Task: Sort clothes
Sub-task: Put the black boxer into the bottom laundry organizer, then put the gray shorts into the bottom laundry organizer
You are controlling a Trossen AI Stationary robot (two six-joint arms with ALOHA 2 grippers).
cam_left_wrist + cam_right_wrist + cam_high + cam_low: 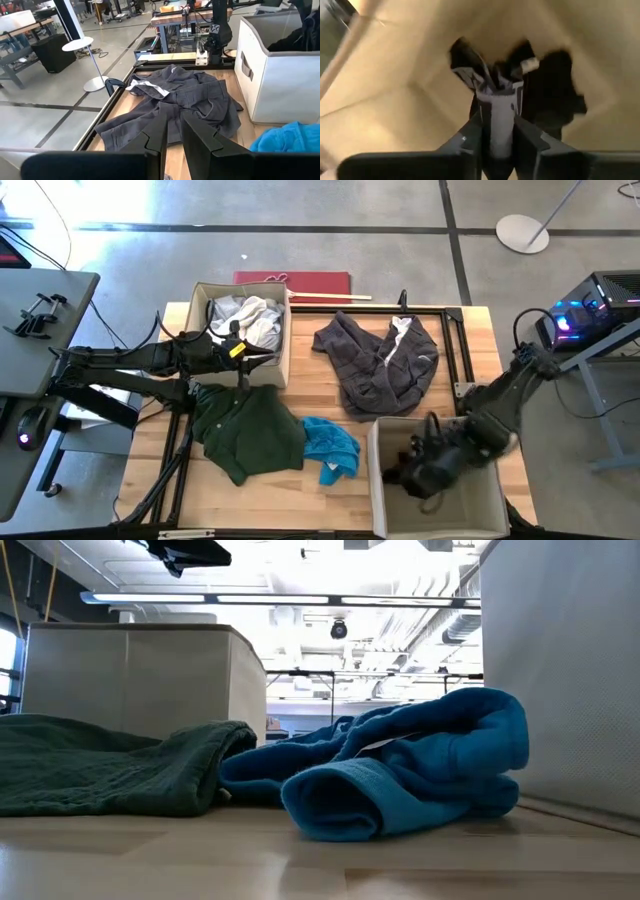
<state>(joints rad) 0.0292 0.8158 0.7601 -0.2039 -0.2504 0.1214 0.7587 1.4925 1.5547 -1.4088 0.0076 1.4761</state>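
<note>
The clothes lie spread over the wooden table. A dark grey garment is at the far middle. A dark green one lies near the left, with a bright blue one beside it. White and pale grey clothes fill the far-left beige box. My right gripper points down into the near-right beige box, shut on a black garment. My left gripper hovers beside the left box, fingers together, holding nothing. My right gripper pinches a bunched fold of the black garment between its two fingers, coming from above and pointing down into the box. The fold shows pale with dark print between the fingers. The rest of the garment hangs below them, over the box floor.
A black metal frame runs along the table's far and right edges. A red mat and a wooden stick lie on the floor beyond the far edge. Bare wood shows between the blue garment and the near edge.
</note>
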